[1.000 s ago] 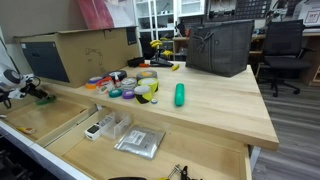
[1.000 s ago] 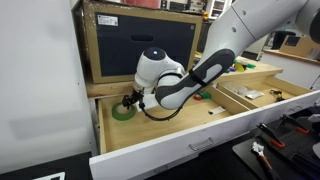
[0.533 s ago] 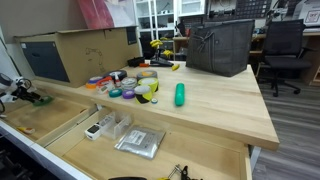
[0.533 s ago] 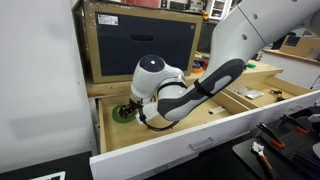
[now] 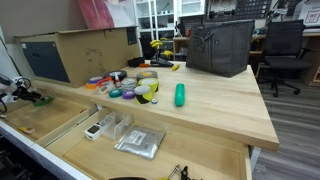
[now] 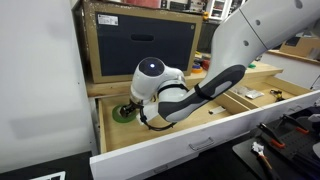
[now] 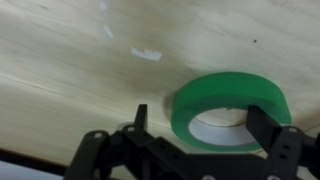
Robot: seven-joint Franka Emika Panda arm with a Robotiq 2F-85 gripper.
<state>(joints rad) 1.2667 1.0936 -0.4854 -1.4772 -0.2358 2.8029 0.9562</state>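
A roll of green tape (image 7: 230,88) lies flat on the pale wooden floor of an open drawer (image 6: 160,138). In the wrist view my gripper (image 7: 200,115) is open and straddles it. One black finger (image 7: 141,112) stands outside the roll's left rim and the other (image 7: 263,118) at its right rim; whether they touch the roll I cannot tell. In an exterior view the white arm reaches down into the drawer's back left corner, where the gripper (image 6: 133,103) hangs right over the green tape (image 6: 122,113). The other exterior view shows the gripper (image 5: 17,92) at the far left edge.
A cardboard box with a dark unit inside (image 6: 140,45) stands behind the drawer. The tabletop carries several tape rolls (image 5: 135,85), a green cylinder (image 5: 180,94) and a dark bag (image 5: 220,45). A neighbouring drawer holds small packets (image 5: 135,140).
The arm has swung lower and closer in over the green tape roll during the first half second, then held still. The jaws stayed open.
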